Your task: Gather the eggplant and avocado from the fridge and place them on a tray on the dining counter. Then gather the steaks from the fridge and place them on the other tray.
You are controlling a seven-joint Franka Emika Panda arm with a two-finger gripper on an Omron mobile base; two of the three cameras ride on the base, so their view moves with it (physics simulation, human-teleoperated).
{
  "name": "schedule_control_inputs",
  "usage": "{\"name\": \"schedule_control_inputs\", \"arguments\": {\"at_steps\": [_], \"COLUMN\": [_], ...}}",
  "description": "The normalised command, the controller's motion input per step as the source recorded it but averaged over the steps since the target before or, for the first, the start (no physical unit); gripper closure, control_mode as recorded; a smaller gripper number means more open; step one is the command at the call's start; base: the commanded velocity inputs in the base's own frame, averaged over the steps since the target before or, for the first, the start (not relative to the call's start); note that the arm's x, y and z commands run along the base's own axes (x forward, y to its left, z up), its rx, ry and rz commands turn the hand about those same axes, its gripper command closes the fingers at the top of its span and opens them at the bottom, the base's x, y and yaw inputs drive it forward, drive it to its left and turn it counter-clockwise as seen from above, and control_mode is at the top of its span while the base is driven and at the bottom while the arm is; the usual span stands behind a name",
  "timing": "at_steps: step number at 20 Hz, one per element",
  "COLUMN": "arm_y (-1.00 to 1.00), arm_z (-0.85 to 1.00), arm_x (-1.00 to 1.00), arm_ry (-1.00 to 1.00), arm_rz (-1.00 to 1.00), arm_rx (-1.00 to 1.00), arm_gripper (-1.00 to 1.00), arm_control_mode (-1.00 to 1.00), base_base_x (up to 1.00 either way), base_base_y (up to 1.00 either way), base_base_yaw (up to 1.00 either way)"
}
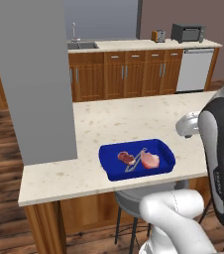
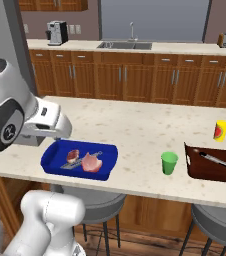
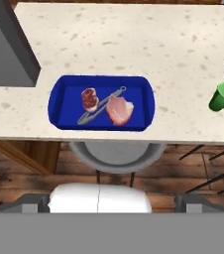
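Blue tray [image 3: 59, 106] sits on the dining counter [image 3: 134, 44], left of centre in the hand view, near the counter's lower edge. Two steaks inside: the darker red-brown one [image 3: 89, 98] in the tray's left half, the pale pink one [image 3: 120, 110] to its right, the two apart. Grey tongs [image 3: 100, 105] lie on a diagonal between them, from the tray's lower left toward its upper right, touching or just beside the pink steak. In the left base view the same tray [image 1: 109, 158] shows at lower centre, close to the counter's near edge, red-brown steak [image 1: 126, 158] left, pink steak [image 1: 151, 160] right. In the right base view the tray [image 2: 52, 157] lies lower left, partly behind the arm's white wrist. Gripper fingers rise only as grey stubs at the bottom corners of the hand view, set far apart, jaws at full spread, nothing between them; it hangs well above the tray. Green cup [image 2: 169, 163] stands upright on the counter right of the blue tray, well apart from it; it also shows at the right edge of the hand view. Brown tray [image 2: 205, 170] at far right of the right base view, a long slim dark utensil [image 2: 220, 161] lying across it. Yellow container [image 2: 221, 130] stands behind that tray. Grey stool [image 3: 115, 156] under the counter edge, below the blue tray. Grey pillar fills the upper left of the left base view.
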Motion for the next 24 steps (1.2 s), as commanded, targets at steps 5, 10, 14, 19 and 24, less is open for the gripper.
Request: {"name": "schedule_control_inputs", "arguments": {"at_steps": [5,10,14,19,24], "arm_y": [0.0,0.0,0.0,0.0,0.0], "arm_z": [0.15,0.0,0.0,0.0,0.0], "arm_x": [-0.48,-0.12,0.0,0.0,0.0], "arm_ry": [0.0,0.0,0.0,0.0,0.0], "arm_rz": [0.0,0.0,0.0,0.0,0.0], "arm_rx": [0.0,0.0,0.0,0.0,0.0], "arm_gripper": [-1.0,-1.0,-1.0,-1.0,-1.0], "arm_control_mode": [-1.0,-1.0,-1.0,1.0,1.0], "base_base_x": [0.0,0.0,0.0,-0.46,-1.0], "base_base_y": [0.0,0.0,0.0,0.11,0.89], "base_base_yaw": [0.0,0.0,0.0,0.0,0.03]}}
